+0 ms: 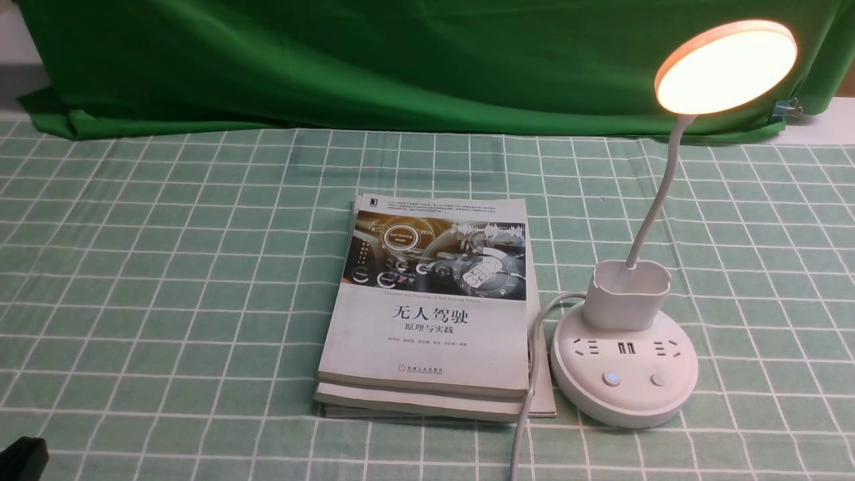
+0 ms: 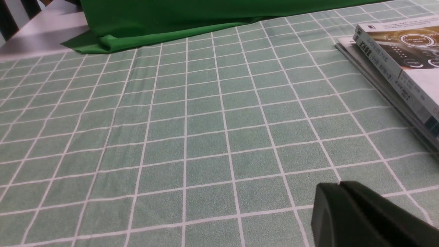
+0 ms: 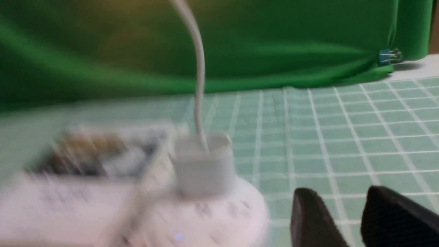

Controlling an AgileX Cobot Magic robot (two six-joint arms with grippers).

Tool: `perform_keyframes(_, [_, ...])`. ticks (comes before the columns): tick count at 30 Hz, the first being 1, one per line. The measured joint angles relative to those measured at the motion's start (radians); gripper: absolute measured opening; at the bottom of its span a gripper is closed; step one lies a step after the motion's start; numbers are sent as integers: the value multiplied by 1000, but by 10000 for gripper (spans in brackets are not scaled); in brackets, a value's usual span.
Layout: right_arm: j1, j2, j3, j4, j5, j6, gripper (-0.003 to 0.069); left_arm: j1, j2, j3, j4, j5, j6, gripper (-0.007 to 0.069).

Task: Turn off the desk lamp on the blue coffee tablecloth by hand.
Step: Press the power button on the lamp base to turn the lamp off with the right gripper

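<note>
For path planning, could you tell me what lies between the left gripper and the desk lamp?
In the front view, a stack of books lies between left gripper and desk lamp.

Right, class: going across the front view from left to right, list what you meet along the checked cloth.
left tool (only its black corner, at the bottom edge) → stack of books → desk lamp's socket base. The white cable is left out, since it overlaps the books and the base.
</note>
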Motion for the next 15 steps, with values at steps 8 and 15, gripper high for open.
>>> perform_keyframes(8, [0, 0, 0, 40, -168, 283, 239, 0, 0, 0, 0, 0, 0, 0])
perform_keyframes(15, [1, 6, -11, 43, -137, 319, 162, 0, 0, 0, 0, 0, 0, 0])
